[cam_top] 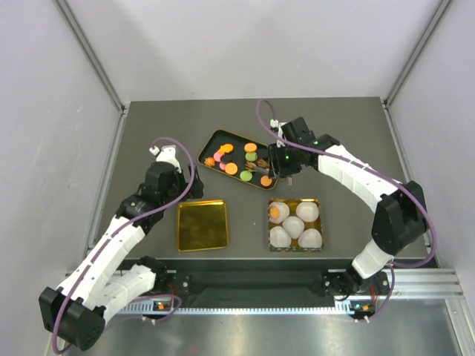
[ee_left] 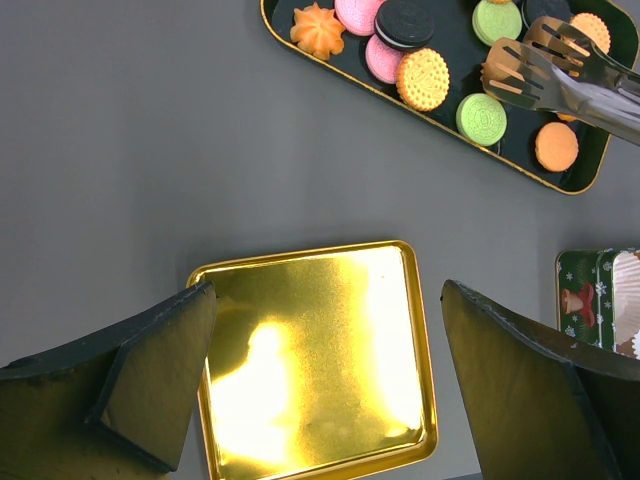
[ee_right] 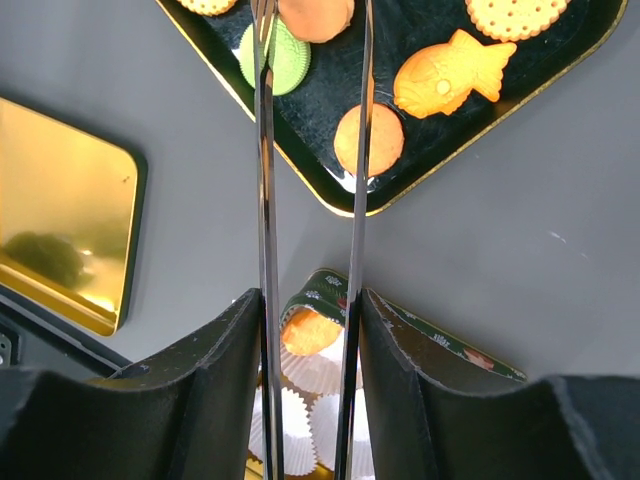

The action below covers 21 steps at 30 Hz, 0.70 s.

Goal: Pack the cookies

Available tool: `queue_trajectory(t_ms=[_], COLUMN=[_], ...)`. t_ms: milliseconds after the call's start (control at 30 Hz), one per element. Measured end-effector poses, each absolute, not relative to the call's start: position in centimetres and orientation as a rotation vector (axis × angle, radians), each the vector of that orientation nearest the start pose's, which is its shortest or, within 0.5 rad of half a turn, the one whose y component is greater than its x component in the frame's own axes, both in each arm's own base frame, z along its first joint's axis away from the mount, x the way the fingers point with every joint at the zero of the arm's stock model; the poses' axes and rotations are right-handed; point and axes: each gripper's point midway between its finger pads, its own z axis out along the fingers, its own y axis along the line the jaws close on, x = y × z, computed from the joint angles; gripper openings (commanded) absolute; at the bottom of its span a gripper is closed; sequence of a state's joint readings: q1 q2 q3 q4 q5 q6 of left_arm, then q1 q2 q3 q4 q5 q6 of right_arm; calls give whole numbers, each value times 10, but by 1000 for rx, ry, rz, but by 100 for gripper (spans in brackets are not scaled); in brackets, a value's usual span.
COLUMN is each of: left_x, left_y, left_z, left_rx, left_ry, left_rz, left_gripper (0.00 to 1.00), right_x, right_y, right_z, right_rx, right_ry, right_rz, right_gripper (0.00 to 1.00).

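The cookies lie in a black tray at the middle back: orange, green, pink and black pieces. My right gripper is shut on a pair of metal tongs. The tongs' tips hang over the tray's right end, on either side of an orange cookie; I cannot tell whether they pinch it. A green cookie, a round orange one and a fish-shaped one lie close by. My left gripper stands open and holds nothing above a gold lid.
A green tin with white paper cups stands at the front right; one cup holds an orange cookie. The gold lid lies left of it. Grey walls close in the table on three sides.
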State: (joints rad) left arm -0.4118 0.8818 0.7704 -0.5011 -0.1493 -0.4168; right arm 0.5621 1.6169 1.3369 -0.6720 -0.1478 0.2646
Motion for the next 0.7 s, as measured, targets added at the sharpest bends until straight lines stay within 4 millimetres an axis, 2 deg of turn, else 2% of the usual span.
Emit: queue_trajectory(t_ms=[300, 533, 700], left_x=[265, 265, 265], left_y=[-105, -105, -105], left_z=[175, 175, 175], left_rx=[-91, -91, -91], left_ry=[2190, 2189, 2188], left_rz=[-308, -308, -309], left_gripper=[99, 99, 99], right_x=[313, 313, 314], right_y=[243, 243, 242], right_z=[138, 132, 133], right_rx=[-453, -455, -451], right_ry=[2561, 2575, 2571], right_rz=[491, 480, 467], right_gripper=[41, 30, 29])
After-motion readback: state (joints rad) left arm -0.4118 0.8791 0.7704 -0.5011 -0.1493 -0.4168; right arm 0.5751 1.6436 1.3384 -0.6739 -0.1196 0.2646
